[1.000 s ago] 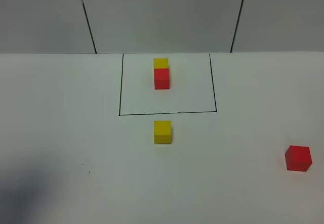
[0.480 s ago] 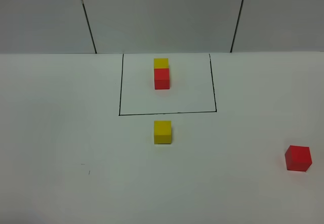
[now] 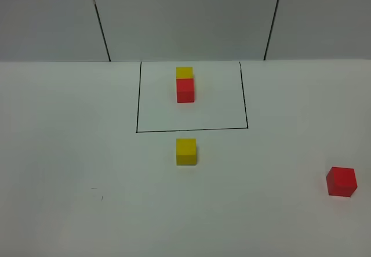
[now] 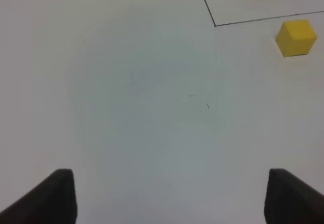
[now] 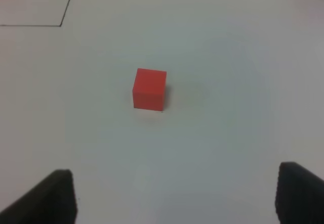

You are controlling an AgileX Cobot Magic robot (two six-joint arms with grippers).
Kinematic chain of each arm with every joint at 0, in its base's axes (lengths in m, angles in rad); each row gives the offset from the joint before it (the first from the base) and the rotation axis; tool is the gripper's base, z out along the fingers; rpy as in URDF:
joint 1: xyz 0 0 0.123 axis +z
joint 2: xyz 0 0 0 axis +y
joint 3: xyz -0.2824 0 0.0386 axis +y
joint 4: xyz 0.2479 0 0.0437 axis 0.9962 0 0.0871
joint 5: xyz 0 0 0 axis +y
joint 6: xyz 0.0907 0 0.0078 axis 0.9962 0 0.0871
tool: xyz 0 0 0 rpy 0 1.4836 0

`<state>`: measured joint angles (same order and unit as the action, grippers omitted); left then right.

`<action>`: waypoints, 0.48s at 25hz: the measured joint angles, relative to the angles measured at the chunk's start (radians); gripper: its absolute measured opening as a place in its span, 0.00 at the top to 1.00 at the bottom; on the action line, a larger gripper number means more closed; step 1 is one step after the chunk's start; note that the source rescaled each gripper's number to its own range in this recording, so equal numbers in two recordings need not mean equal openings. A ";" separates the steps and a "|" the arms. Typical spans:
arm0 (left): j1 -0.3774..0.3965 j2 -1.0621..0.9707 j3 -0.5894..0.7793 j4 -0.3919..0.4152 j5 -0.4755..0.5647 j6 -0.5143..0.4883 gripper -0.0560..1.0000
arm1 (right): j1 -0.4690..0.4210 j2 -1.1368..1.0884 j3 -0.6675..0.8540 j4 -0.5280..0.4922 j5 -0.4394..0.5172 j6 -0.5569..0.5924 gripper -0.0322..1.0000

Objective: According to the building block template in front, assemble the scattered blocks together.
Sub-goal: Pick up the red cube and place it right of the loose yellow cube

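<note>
- The left claw hangs over the left part of the desk. Only its two dark fingertips show, in the left wrist view. They stand wide apart with bare desk between them, and the claw has hold of nothing.
- A black outline is drawn at mid-width of the desk, up against the far edge. One of its corners shows in the left wrist view.
- Inside the outline stands the template, made of two cubes that touch. The yellow one is on the far-edge side and the red one on the near-edge side.
- The yellow block sits alone at mid-width, just outside the outline's near line and in line with the template. It rests flat on the desk, touched by neither claw. In the left wrist view it lies well ahead of the fingertips and off to one side.
- The red block lies toward the right edge of the desk, closer to the near edge than the yellow block and well apart from it. It sits flat and untouched.
- The right claw hangs over the right part of the desk. The red block lies ahead of it, roughly midway between the lines of its two fingertips. The claw is spread wide and grips nothing.
</note>
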<state>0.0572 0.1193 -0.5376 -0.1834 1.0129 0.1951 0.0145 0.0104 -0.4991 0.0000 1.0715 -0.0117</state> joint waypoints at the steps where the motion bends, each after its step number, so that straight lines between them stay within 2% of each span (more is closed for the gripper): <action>1: 0.000 -0.009 0.004 0.000 0.000 0.000 0.33 | 0.000 0.000 0.000 0.000 0.000 0.000 0.35; 8: 0.000 -0.040 0.016 0.006 0.018 -0.001 0.49 | 0.000 0.000 0.000 0.000 0.000 0.000 0.35; 12: 0.000 -0.087 0.030 0.009 0.034 -0.014 0.53 | 0.000 0.000 0.000 0.000 0.000 0.000 0.35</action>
<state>0.0572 0.0321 -0.5076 -0.1747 1.0469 0.1806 0.0145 0.0104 -0.4991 0.0000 1.0715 -0.0117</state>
